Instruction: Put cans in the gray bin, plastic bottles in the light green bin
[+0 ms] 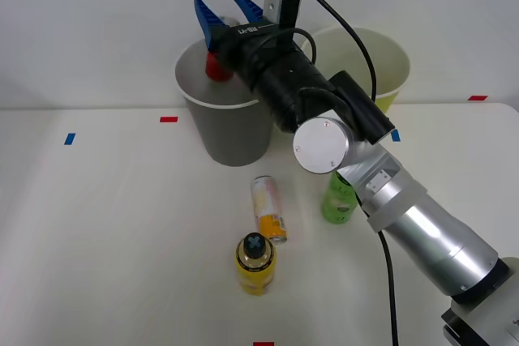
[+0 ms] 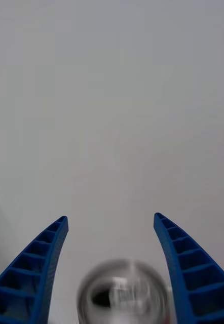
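Robotics lab test bench, by look of it. Plain white table (image 1: pixel 105 232) sitting against bare white wall (image 1: pixel 97 22), nothing domestic showing. Red tape marks (image 1: pixel 169 119) and blue tape marks (image 1: pixel 69 138) lying across tabletop, marking positions, with one red mark sitting far right by table edge. Black cable (image 1: pixel 349 34) running to small camera module (image 1: pixel 281 4) at top centre of front view.
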Robot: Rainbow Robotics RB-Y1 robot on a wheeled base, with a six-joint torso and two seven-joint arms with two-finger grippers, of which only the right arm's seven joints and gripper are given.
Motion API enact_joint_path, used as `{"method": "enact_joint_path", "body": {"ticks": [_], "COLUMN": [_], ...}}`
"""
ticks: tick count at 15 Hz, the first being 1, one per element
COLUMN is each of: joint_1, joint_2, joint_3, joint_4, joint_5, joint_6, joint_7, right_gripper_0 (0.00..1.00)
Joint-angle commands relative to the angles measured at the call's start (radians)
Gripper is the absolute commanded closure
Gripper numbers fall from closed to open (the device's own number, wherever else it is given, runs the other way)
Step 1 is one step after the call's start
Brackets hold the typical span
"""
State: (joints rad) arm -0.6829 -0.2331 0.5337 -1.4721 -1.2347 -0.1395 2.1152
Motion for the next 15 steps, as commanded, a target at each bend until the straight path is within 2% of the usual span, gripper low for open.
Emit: {"method": "enact_joint_path", "body": {"ticks": [1, 11, 12, 15], "joint_1": [0.0, 0.003, 0.019, 0.117], "joint_2": [0.006, -0.003, -0.017, -0.08], "joint_3": [0.0, 0.005, 0.008, 0.018], "joint_4": [0.0, -0.02, -0.048, -0.195], "joint_5": [-0.006, 0.029, 0.024, 0.012], "joint_6": [0.0, -0.002, -0.002, -0.002], "joint_7": [-0.008, -0.009, -0.014, -0.026], "right_gripper_0": [0.35, 0.32, 0.32, 0.21]}}
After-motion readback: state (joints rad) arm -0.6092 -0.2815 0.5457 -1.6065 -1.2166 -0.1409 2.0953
